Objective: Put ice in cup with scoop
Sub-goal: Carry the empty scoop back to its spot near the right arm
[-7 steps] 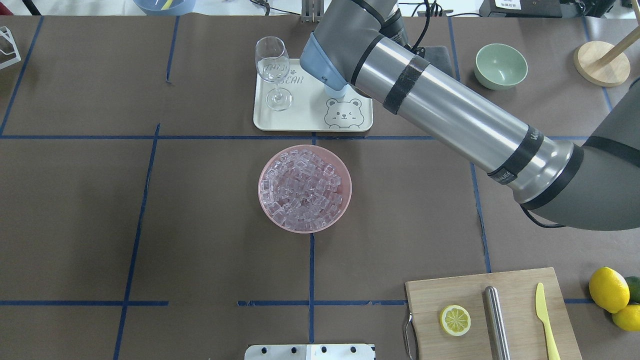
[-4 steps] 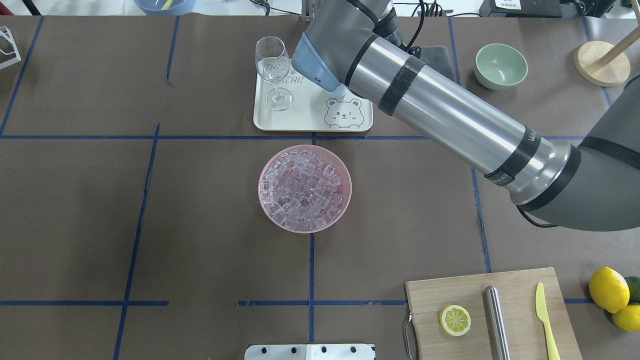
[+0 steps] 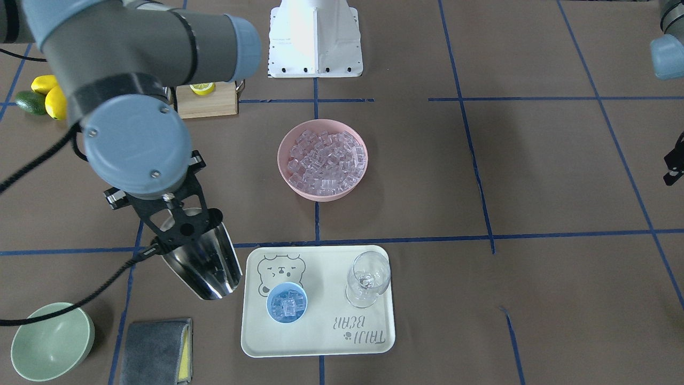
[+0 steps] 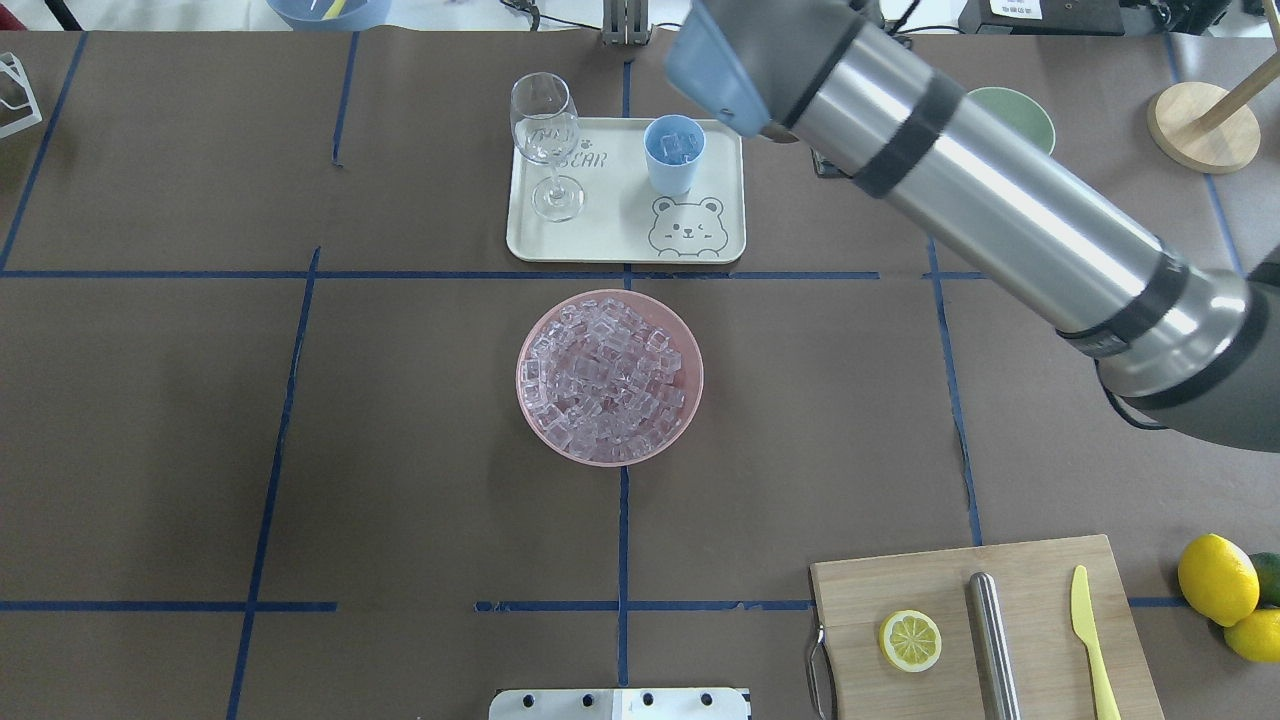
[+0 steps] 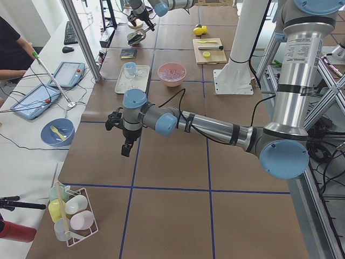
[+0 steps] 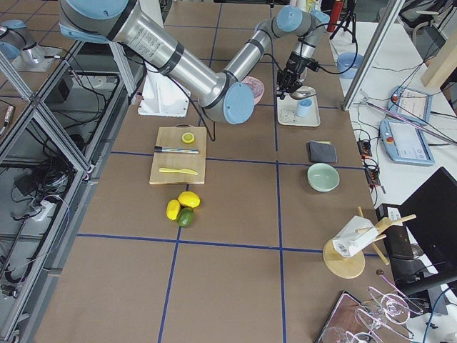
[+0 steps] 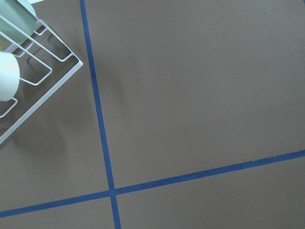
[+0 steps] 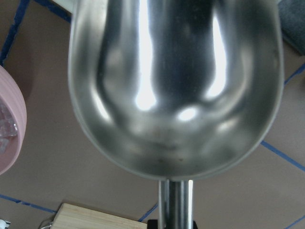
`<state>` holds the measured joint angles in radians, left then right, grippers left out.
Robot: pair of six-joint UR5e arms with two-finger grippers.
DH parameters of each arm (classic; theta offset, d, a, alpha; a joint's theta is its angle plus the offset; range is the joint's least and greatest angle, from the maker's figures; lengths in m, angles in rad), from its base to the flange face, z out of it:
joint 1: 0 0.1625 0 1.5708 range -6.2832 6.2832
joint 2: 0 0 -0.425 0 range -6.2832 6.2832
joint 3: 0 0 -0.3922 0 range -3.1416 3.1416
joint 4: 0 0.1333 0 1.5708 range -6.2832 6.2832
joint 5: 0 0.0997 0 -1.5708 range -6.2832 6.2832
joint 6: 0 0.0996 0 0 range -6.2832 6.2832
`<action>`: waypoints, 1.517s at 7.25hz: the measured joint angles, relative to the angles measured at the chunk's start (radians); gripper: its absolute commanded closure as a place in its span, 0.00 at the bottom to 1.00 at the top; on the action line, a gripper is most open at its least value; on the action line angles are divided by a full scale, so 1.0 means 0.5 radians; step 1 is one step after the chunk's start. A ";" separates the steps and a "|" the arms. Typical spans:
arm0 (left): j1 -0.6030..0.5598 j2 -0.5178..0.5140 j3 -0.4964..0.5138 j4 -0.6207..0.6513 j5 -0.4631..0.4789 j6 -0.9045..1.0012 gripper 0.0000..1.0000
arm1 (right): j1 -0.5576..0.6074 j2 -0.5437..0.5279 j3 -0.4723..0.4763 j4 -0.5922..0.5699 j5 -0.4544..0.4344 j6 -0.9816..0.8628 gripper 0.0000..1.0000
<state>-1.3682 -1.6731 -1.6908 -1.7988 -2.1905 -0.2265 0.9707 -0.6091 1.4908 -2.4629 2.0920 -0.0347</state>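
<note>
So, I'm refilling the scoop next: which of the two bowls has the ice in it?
The pink bowl at the table's middle, heaped with ice; the pale green bowl beside the grey cloth is empty.

I count one cup (image 4: 674,152) on the tray, one glass (image 4: 545,130), one tray (image 4: 600,225), one scoop (image 3: 206,267). Two bowls: pink bowl (image 3: 322,194), green bowl (image 3: 51,342). One board (image 4: 1030,590), one knife (image 4: 1088,630), one steel rod (image 4: 993,640), one lemon half (image 4: 910,640). Two whole lemons (image 4: 1217,578), one lime (image 4: 1268,578), one cloth (image 3: 155,350). Ice (image 4: 610,380): too many cubes for me to count.
</note>
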 measured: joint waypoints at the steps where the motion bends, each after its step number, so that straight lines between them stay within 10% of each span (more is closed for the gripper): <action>1: 0.000 -0.001 0.000 0.002 -0.001 -0.002 0.00 | 0.049 -0.256 0.295 0.040 0.032 0.201 1.00; 7: 0.002 -0.010 0.000 0.030 -0.003 -0.025 0.00 | 0.060 -1.338 0.887 0.472 0.226 0.683 1.00; 11: 0.006 -0.018 -0.001 0.039 -0.003 -0.026 0.00 | -0.072 -1.957 0.969 1.405 0.303 1.381 1.00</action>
<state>-1.3654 -1.6823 -1.6912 -1.7795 -2.1920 -0.2393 0.9345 -1.5876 1.9751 -1.7603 2.2435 0.6559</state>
